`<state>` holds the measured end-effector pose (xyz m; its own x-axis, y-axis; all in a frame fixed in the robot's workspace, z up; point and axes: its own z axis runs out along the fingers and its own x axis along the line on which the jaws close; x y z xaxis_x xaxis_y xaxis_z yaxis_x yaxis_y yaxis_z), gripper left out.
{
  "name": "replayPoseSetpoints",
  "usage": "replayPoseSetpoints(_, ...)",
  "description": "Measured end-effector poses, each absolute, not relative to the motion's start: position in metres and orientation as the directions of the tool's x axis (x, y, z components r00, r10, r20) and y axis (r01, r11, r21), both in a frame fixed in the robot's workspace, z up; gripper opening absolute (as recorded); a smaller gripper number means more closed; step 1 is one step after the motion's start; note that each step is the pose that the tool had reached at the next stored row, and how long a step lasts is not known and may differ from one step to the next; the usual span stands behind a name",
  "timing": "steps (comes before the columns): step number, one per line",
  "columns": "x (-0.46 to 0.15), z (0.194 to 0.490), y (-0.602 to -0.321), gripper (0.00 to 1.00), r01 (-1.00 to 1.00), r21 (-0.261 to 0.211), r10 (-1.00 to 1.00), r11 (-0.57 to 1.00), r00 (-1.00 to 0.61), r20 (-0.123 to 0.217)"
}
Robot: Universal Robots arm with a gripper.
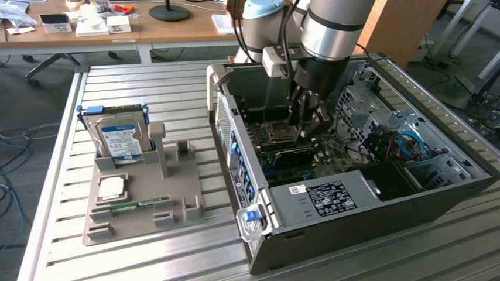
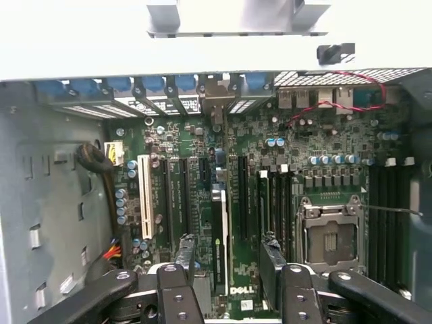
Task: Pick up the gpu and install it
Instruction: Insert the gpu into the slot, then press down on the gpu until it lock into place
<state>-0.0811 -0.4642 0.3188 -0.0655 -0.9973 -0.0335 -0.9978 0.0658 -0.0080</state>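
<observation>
The gpu (image 2: 221,229) is seen edge-on, a thin dark card standing upright in a motherboard slot, its silver end bracket (image 2: 216,101) against the case's rear wall. In the exterior view the gpu (image 1: 293,157) is a dark card standing on the motherboard just below the gripper (image 1: 308,130). My gripper (image 2: 227,260) hangs directly over the card's end away from the bracket. Its black fingers (image 2: 185,253) stand on either side of the card with a gap to each, so the gripper is open and not clamping it.
The open black PC case (image 1: 375,205) lies on the slatted metal table. Its walls, drive cage and power supply close around the arm. An empty CPU socket (image 2: 331,236) lies beside the card. On a grey tray (image 1: 180,193) are a silver hard drive (image 1: 117,137), a CPU (image 1: 112,187) and a green memory stick (image 1: 140,205).
</observation>
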Motion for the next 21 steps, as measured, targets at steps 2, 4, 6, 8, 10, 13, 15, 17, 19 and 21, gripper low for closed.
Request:
replayPoseSetpoints(2, -0.0811, 0.3215, -0.4642, 0.52, -0.998, -0.008, -0.997, 0.066, -0.065, -0.034)
replayPoseSetpoints(4, -0.0811, 0.3214, -0.4642, 0.52, -0.998, -0.008, -0.997, 0.066, -0.065, -0.034)
replayPoseSetpoints(6, -0.0811, 0.3215, -0.4642, 0.52, -0.998, -0.008, -0.997, 0.066, -0.065, -0.034)
replayPoseSetpoints(8, -0.0811, 0.3215, -0.4642, 0.52, -0.998, -0.008, -0.997, 0.066, -0.065, -0.034)
replayPoseSetpoints(10, -0.0811, 0.3215, -0.4642, 0.52, -0.998, -0.008, -0.997, 0.066, -0.065, -0.034)
replayPoseSetpoints(13, -0.0811, 0.3215, -0.4642, 0.52, -0.998, -0.008, -0.997, 0.066, -0.065, -0.034)
replayPoseSetpoints(15, -0.0811, 0.3215, -0.4642, 0.52, -0.998, -0.008, -0.997, 0.066, -0.065, -0.034)
replayPoseSetpoints(17, -0.0811, 0.3215, -0.4642, 0.50, -0.998, -0.008, -0.997, 0.066, -0.065, -0.034)
replayPoseSetpoints(19, -0.0811, 0.3215, -0.4642, 0.44, -0.998, -0.008, -0.997, 0.066, -0.065, -0.034)
replayPoseSetpoints(21, -0.0811, 0.3215, -0.4642, 0.32, -0.998, -0.008, -0.997, 0.066, -0.065, -0.034)
